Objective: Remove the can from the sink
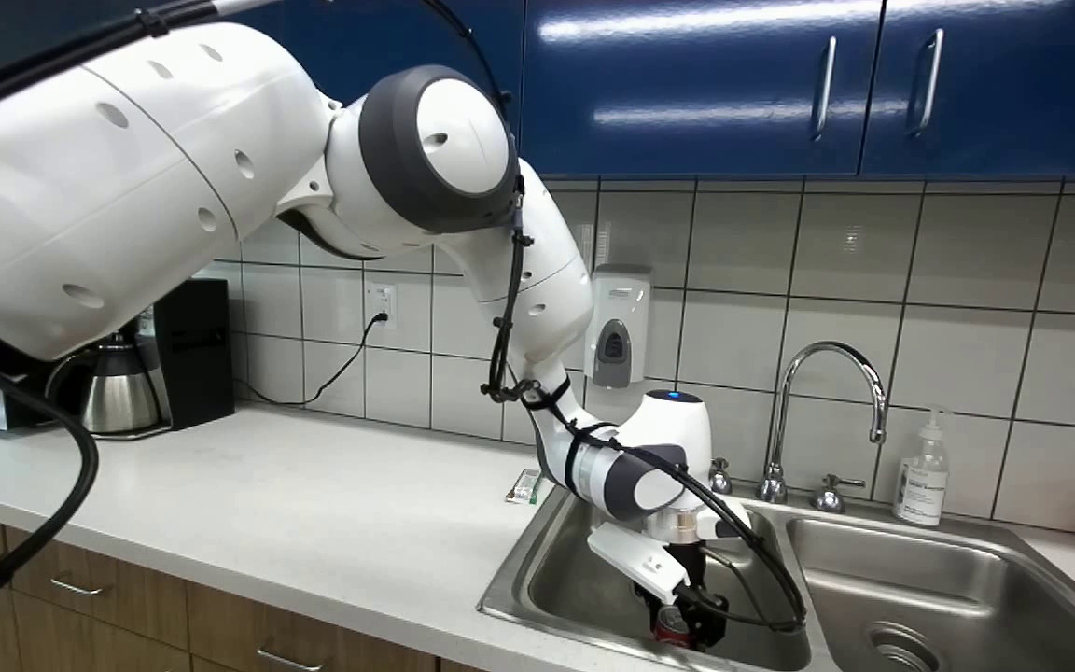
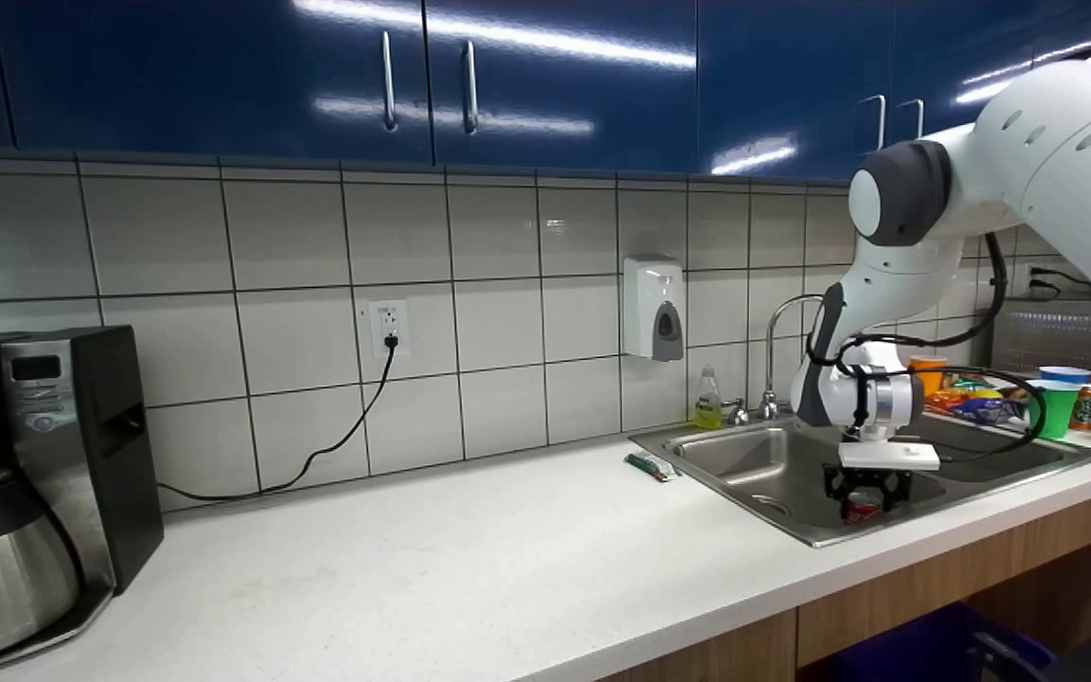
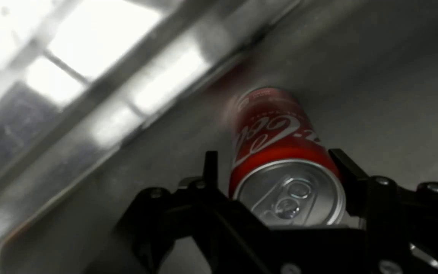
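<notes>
The can [image 3: 276, 133] is red with a silvery top and white lettering. It appears to stand upright in a basin of the stainless-steel sink [image 1: 929, 555], close to the basin's wall. It also shows low between the fingers in both exterior views [image 1: 673, 630] [image 2: 863, 507]. My gripper [image 3: 276, 167] points down into the basin, with its open fingers on either side of the can's upper part. In the wrist view a gap shows between the left finger and the can. The right finger is very close to the can; I cannot tell whether it touches. Gripper parts hide the top's near edge.
The chrome faucet [image 1: 780, 420] and a clear soap bottle [image 1: 923, 471] stand behind the sink. A small packet [image 2: 652, 465] lies on the counter [image 2: 470, 559] beside it. Cups [image 2: 1057, 407] and snack bags [image 2: 976, 403] stand past the sink. A coffee maker [image 2: 91, 455] sits at the counter's far end.
</notes>
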### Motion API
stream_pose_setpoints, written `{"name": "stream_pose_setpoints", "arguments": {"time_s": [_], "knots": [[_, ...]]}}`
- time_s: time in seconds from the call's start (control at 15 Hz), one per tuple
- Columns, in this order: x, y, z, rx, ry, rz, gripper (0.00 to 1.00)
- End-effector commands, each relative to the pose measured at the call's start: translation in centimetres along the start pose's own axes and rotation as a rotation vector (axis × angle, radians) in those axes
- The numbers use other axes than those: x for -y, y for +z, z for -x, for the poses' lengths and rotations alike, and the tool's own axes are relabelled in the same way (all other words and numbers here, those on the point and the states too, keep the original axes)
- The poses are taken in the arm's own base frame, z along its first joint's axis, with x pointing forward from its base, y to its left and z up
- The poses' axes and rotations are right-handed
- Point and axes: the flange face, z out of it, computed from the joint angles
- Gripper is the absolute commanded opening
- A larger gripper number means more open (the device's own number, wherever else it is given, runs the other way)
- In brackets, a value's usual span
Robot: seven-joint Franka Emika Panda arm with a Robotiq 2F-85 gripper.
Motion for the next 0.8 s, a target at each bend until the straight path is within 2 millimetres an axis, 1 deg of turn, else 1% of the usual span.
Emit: {"name": "stream_pose_setpoints", "arguments": {"time_s": [0.0, 0.07, 0.27, 0.53, 0.73], "knots": [[0.3, 0.0, -0.5, -0.017, 0.016, -0.001, 0.42], [0.3, 0.0, -0.6, -0.018, 0.017, 0.0, 0.38], [0.2, -0.3, -0.6, -0.019, 0.018, 0.001, 0.38], [0.4, -1.8, -0.5, -0.021, 0.013, -0.006, 0.38], [0.6, -3.7, -0.6, -0.036, 0.007, -0.01, 0.38]]}}
